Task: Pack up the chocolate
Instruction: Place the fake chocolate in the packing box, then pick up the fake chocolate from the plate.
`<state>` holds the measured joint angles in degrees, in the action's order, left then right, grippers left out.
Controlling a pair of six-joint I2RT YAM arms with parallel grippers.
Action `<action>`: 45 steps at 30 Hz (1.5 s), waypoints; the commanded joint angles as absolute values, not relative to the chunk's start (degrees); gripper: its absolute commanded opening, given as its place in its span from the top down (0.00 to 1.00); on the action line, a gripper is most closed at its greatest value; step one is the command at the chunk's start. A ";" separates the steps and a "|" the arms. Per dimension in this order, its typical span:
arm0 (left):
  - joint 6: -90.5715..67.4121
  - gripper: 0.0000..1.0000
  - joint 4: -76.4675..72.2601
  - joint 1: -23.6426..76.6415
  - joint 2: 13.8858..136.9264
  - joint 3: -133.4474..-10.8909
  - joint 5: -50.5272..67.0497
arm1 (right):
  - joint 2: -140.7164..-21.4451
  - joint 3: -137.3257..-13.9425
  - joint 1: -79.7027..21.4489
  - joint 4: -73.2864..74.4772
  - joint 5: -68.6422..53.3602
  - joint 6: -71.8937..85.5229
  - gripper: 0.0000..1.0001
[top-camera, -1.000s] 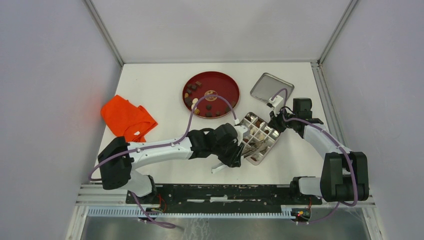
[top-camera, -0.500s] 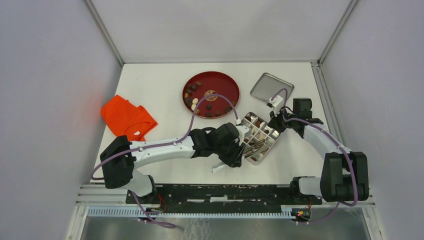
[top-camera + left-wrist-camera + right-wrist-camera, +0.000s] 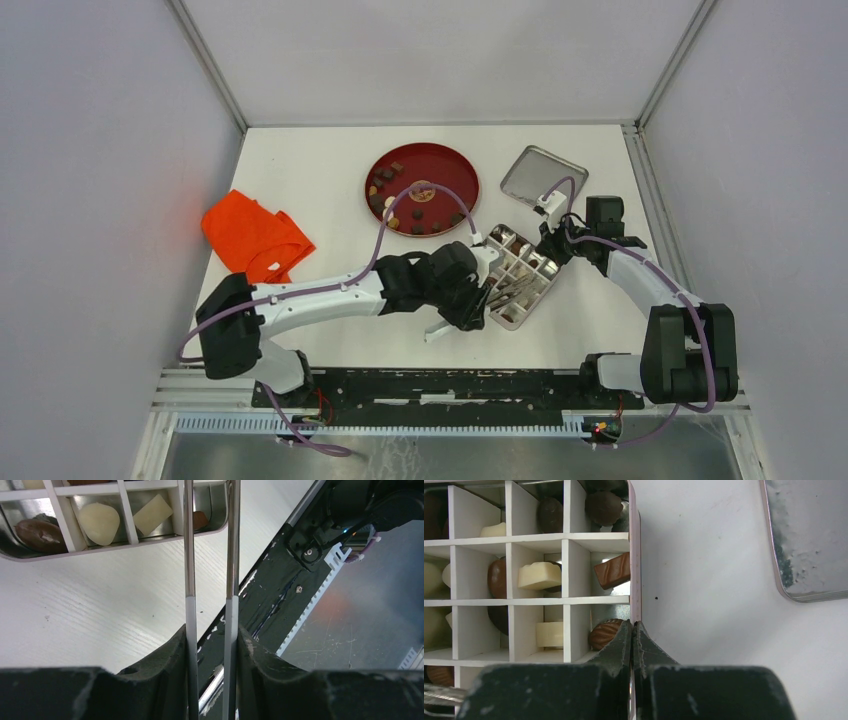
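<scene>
Edged slightly back over tin (image 3: 634, 570), left end effector (image 3: 211, 635) gripping tweezers (image 3: 190, 555) — chocolate (image 3: 539, 575) placement likely ongoing; right end effector (image 3: 633, 630) shut on tin rim.

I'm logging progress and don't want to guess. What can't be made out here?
Tips of the tweezers: cut off by the top edge in the left wrist view, too small in the top view; any load unknown.
Tin: left cells cut off in the right wrist view; the right tool hides part of its rim.
Chocolate on the plate: too small to count, top view.
</scene>
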<state>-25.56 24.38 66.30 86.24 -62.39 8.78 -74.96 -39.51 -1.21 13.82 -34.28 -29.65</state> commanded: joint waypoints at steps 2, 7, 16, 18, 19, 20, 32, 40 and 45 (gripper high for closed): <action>-25.38 0.69 24.14 65.54 80.76 -66.00 6.39 | -73.19 -40.61 -0.90 11.11 -36.30 -29.09 1.00; -24.62 0.69 28.74 61.42 78.27 -65.53 3.97 | -72.95 -40.61 -0.85 11.15 -36.39 -29.09 1.00; -14.65 0.67 40.62 42.01 77.42 -70.94 1.67 | -73.17 -40.61 -0.88 11.25 -36.39 -29.27 1.00; -12.62 0.67 43.31 39.26 79.70 -73.28 -0.45 | -73.22 -40.69 -0.88 11.25 -36.47 -29.26 1.00; -11.71 0.67 44.26 38.48 80.86 -74.21 -1.96 | -73.30 -40.65 -0.92 11.22 -36.49 -29.26 1.00; -10.93 0.67 45.12 37.78 81.91 -75.16 -3.08 | -73.38 -40.67 -0.94 11.27 -36.47 -29.22 1.00; -6.86 0.64 48.02 32.60 90.50 -80.94 -5.21 | -73.58 -40.78 -0.84 11.62 -36.56 -29.57 1.00; -5.56 0.63 47.99 32.10 94.20 -83.16 -3.94 | -73.69 -40.86 -0.88 11.69 -36.62 -29.71 1.00; -5.07 0.62 48.01 31.42 95.91 -84.11 -3.13 | -73.74 -40.91 -0.91 11.83 -36.52 -29.79 1.00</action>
